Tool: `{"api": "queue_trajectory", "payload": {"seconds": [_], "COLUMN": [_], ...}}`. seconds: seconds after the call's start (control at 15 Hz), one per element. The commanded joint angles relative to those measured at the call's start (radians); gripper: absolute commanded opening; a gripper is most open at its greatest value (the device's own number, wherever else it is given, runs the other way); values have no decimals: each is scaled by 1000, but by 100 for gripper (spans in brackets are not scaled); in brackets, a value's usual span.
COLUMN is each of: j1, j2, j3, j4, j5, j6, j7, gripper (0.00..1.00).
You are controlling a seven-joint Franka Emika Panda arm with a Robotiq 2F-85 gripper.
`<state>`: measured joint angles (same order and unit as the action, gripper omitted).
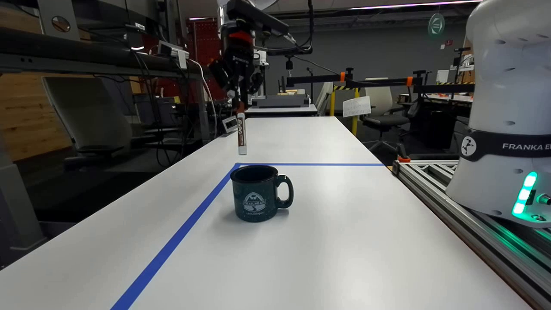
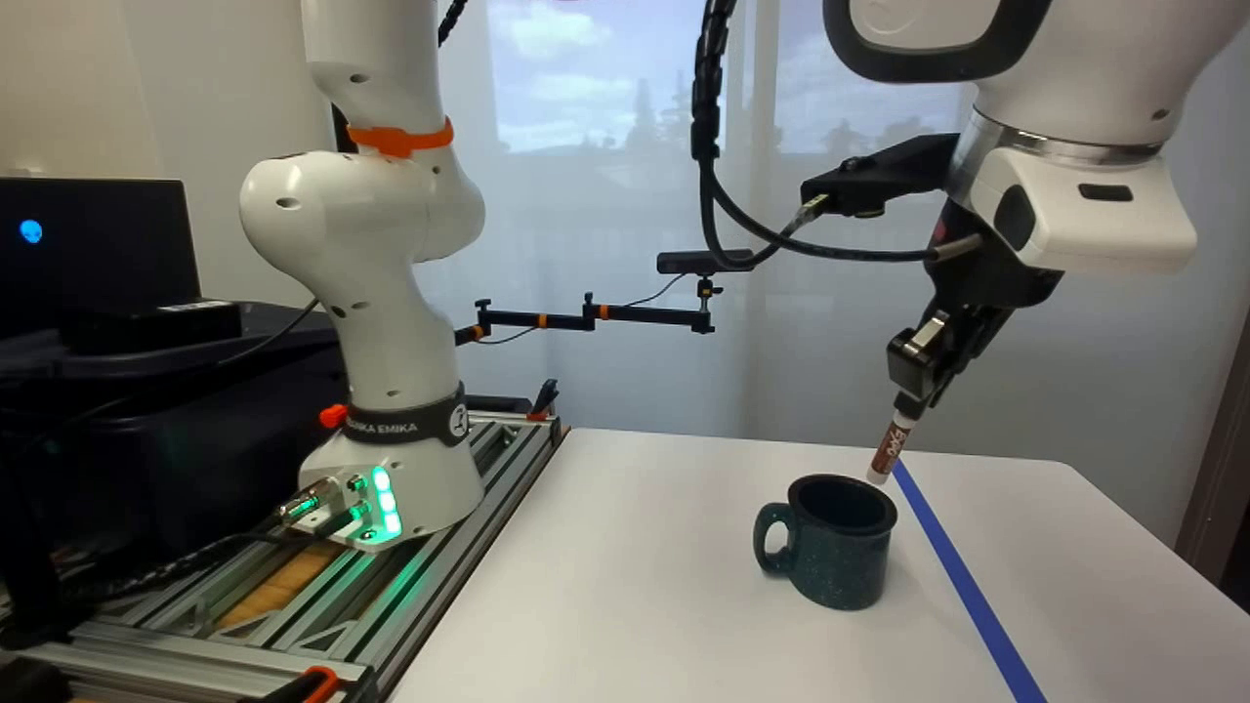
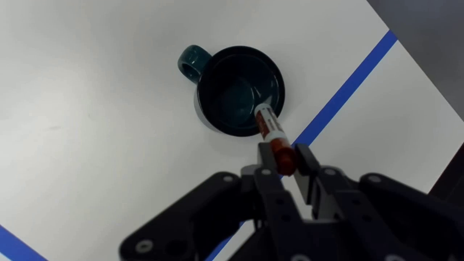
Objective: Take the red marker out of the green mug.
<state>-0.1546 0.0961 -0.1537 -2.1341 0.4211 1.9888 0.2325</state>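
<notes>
On your flat white desk (image 1: 344,241), a squat, speckled, loop-handled dark-green ceramic mug (image 1: 255,192) stands upright near straight strips of blue tape (image 1: 177,237) meeting at a corner.

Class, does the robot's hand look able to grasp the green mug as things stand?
Probably not: the hand is closed on the red marker, leaving no free grip for the green mug.
</notes>
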Motion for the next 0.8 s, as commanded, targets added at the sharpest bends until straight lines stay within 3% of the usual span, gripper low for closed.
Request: {"api": "queue_trajectory", "payload": {"seconds": [0.0,0.47,0.6,0.73], "j1": [-27,-87,-100,-104], "j2": [2,109,152,184], "j3": [-31,-85,-91,-93], "j4": [43,108,111,99], "j5": [-42,-127,-158,-182], "j6": [-106,-426,-460,-420], "j7": [39,-60,-116,-149], "gripper": [5,5,5,5]}}
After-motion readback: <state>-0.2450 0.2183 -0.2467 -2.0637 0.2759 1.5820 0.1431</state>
